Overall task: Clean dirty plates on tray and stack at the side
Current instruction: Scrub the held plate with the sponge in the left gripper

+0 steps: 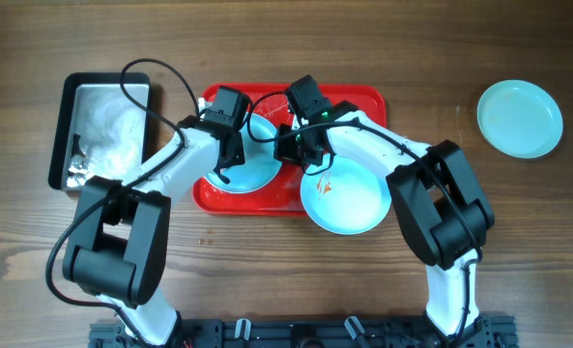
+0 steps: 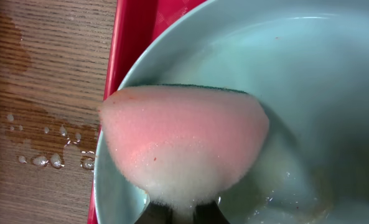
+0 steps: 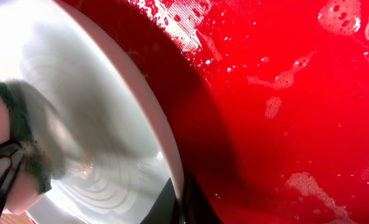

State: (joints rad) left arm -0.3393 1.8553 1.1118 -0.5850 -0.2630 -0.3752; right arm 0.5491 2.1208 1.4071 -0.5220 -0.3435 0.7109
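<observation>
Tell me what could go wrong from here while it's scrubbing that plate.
The right jaws close only on the rim of the plate being scrubbed, on a sudsy tray; pushing with the sponge might slip it loose. The smeared plate overhangs the tray's front edge beneath the right arm and could get knocked off.

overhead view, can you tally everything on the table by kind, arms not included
round pale turquoise plates: 3 (on the tray, overlapping its front edge, alone at far right)
large red rectangular plastic tray: 1
black-rimmed metal rectangular tin: 1
pink sponge, clearest in the left wrist view: 1
total: 6
</observation>
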